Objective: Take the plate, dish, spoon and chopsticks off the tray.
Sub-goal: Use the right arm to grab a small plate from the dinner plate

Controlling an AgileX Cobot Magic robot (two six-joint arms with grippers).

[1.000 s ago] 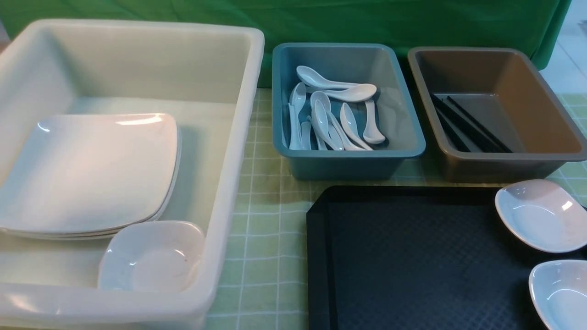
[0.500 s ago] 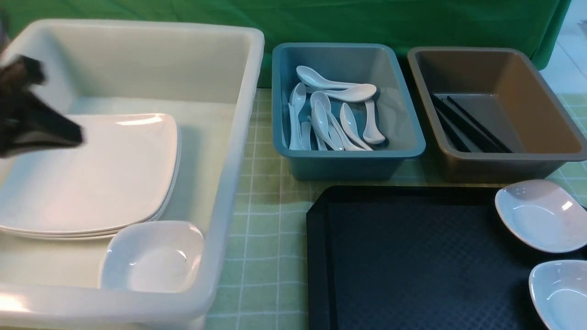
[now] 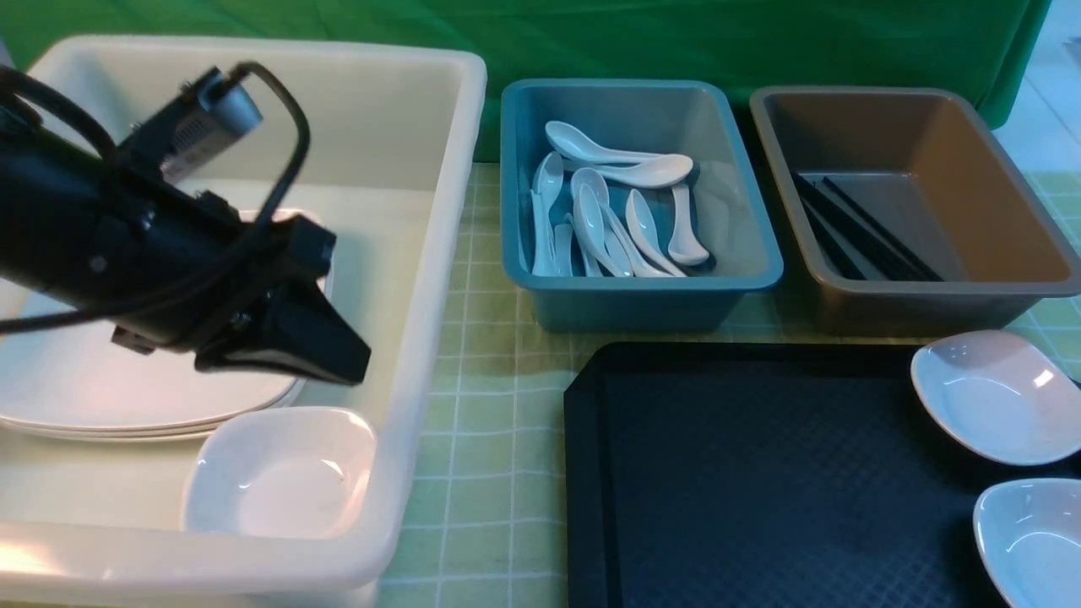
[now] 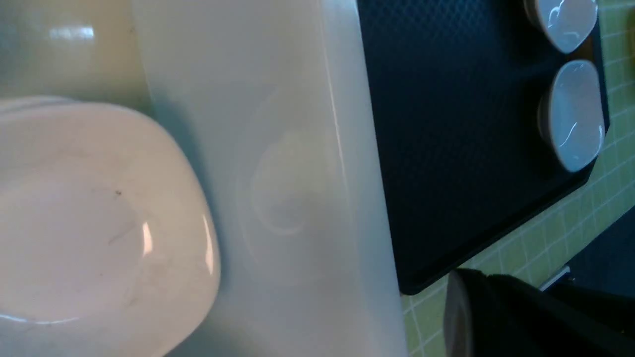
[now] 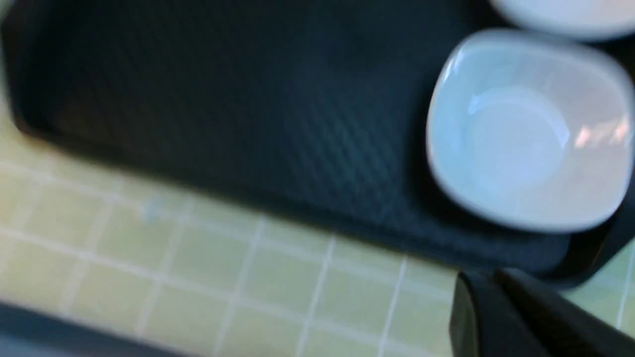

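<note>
The black tray (image 3: pixel 760 473) lies at the front right with two small white dishes (image 3: pixel 996 397) (image 3: pixel 1030 540) at its right edge. Large white plates (image 3: pixel 84 380) are stacked in the white tub (image 3: pixel 439 253), with a small dish (image 3: pixel 279 473) in front of them. My left gripper (image 3: pixel 359 363) hangs over the plates, shut and empty, pointing toward the tray. Spoons (image 3: pixel 616 211) lie in the blue bin. Chopsticks (image 3: pixel 861 228) lie in the brown bin. My right gripper (image 5: pixel 476 302) shows only in its blurred wrist view, shut and empty, above the tablecloth beside the tray's corner (image 5: pixel 248 99), near one dish (image 5: pixel 531 129).
The blue bin (image 3: pixel 760 253) and the brown bin (image 3: pixel 1039 253) stand side by side behind the tray. A green checked cloth (image 3: pixel 490 422) covers the table between tub and tray. A green curtain hangs at the back.
My left arm has swung in from the left edge and now reaches across the tub over the plates. Nothing on the tray or in the bins has moved.
</note>
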